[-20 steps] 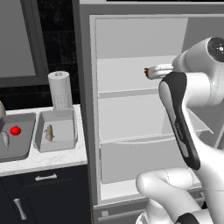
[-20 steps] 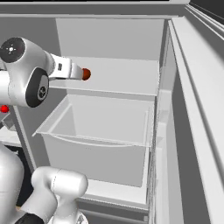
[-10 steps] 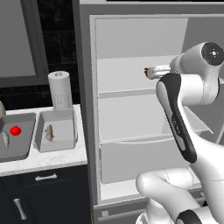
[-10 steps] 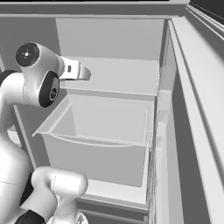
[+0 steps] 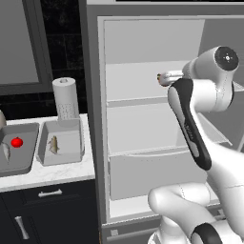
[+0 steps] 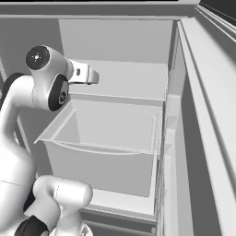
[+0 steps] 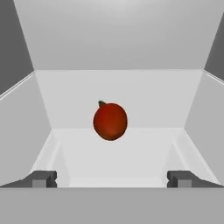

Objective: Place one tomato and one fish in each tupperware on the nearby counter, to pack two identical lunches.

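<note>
Arm reached into the open white fridge [image 5: 143,119], its gripper [image 7: 111,178] spread wide and holding nothing.

Ahead of the two dark fingertips [image 7: 41,178], apart from them, a round red tomato with a small green stem [image 7: 110,121] sat in the pale fridge compartment. Off to the left, on the white marble-look counter [image 5: 52,174], the lighter grey tray [image 5: 61,143] held a fish [image 5: 53,145], and the darker grey tray [image 5: 16,152] beside it held a second red tomato [image 5: 17,142] and another fish [image 5: 5,151]; a white paper towel roll [image 5: 65,98] stood behind.

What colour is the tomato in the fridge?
Red, with a small dark green stem on top. The tomato shows best in the hand view.
</note>
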